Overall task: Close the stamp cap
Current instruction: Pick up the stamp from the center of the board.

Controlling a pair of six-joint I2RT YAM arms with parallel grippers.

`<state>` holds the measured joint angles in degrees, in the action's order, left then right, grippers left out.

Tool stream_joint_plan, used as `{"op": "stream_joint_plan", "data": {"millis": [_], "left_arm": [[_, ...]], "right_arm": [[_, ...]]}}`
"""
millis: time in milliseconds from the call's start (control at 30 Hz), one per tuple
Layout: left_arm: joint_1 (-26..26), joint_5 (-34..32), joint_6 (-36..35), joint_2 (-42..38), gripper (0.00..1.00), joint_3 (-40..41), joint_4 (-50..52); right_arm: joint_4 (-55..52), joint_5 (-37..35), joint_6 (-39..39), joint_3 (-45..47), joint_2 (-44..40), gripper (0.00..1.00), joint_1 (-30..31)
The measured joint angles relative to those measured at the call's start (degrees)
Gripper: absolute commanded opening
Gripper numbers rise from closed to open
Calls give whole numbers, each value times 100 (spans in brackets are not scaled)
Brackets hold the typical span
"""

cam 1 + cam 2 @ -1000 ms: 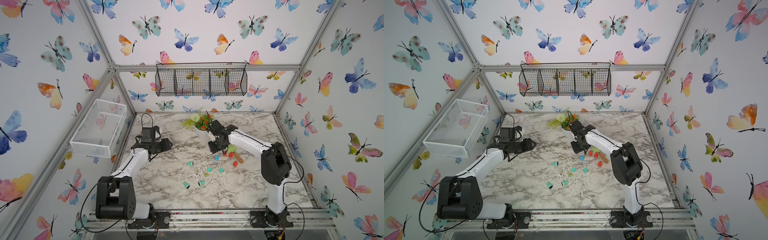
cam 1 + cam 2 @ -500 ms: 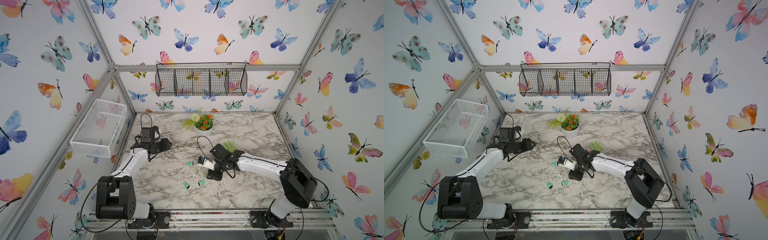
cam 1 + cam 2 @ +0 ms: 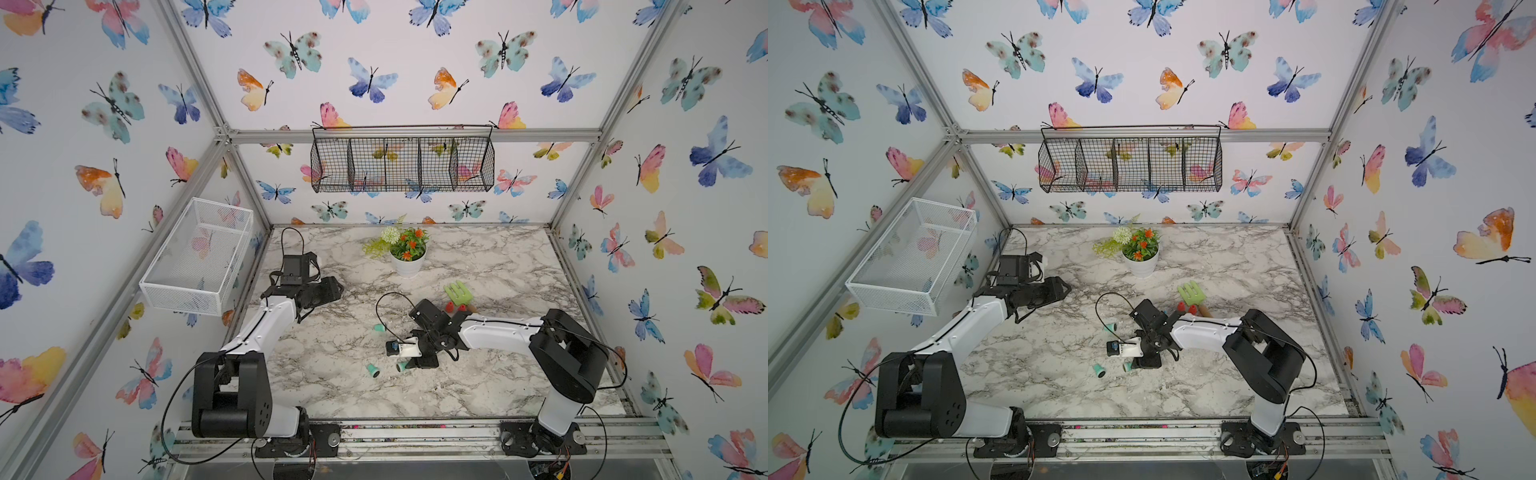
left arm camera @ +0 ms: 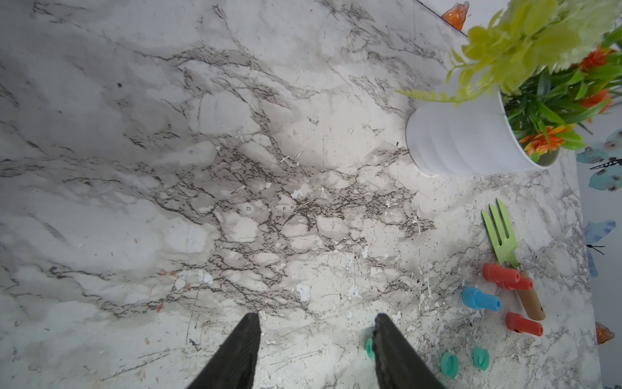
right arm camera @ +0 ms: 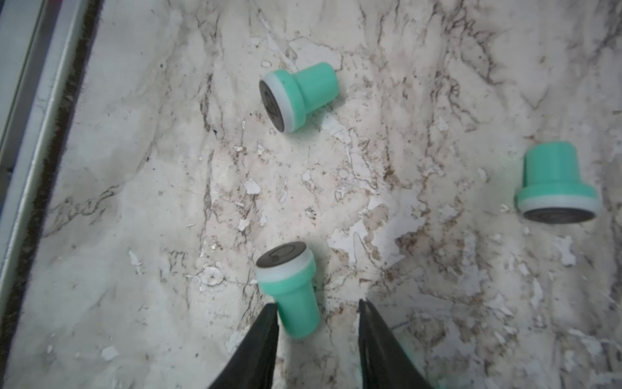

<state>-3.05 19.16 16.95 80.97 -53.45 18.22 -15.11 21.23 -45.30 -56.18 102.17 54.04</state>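
Observation:
Three teal stamps lie uncapped on the marble table [image 5: 404, 134], dark ink faces bare. In the right wrist view the handle of the nearest stamp [image 5: 289, 289] lies between my right gripper's [image 5: 318, 308] open fingers, against one finger [image 5: 266, 333] and apart from the other. The other two stamps [image 5: 298, 96] [image 5: 557, 183] lie farther off. Both top views show the right gripper [image 3: 411, 365] [image 3: 1138, 365] low at front centre beside that stamp [image 3: 402, 366]. Round teal caps [image 4: 449, 364] [image 4: 480, 358] show in the left wrist view. My left gripper [image 4: 317, 320] [image 3: 332, 291] hangs open and empty at the left.
A white pot of flowers [image 3: 408, 259] stands at the back centre. A green toy fork [image 3: 458, 293] lies right of centre with three red stamps [image 4: 501, 273] [image 4: 524, 324] and a blue stamp [image 4: 481, 299] by it. Wire baskets [image 3: 199, 257] [image 3: 403, 164] hang on the walls.
My right arm swung from beside the flower pot forward to the front centre and came down around a teal stamp. The left arm has not moved.

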Motion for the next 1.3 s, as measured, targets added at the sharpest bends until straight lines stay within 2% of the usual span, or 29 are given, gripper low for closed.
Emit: {"op": "stream_joint_plan", "data": {"millis": [567, 833, 933, 1133, 1300], "left_arm": [[4, 11, 68, 55, 56, 0, 2], [-140, 522, 514, -70, 56, 136, 7], [-588, 831, 778, -297, 57, 262, 2], [-2044, 1266, 1279, -595, 61, 175, -160], [-2697, 1517, 1558, -592, 71, 11, -223]], "right_arm": [[616, 179, -105, 297, 66, 23, 44], [1104, 39, 673, 721, -295, 12, 44], [1432, -142, 1169, 911, -702, 9, 44], [2131, -640, 1937, 1158, -1694, 4, 44], [2439, -1104, 2258, 1270, -2363, 2, 44]]}}
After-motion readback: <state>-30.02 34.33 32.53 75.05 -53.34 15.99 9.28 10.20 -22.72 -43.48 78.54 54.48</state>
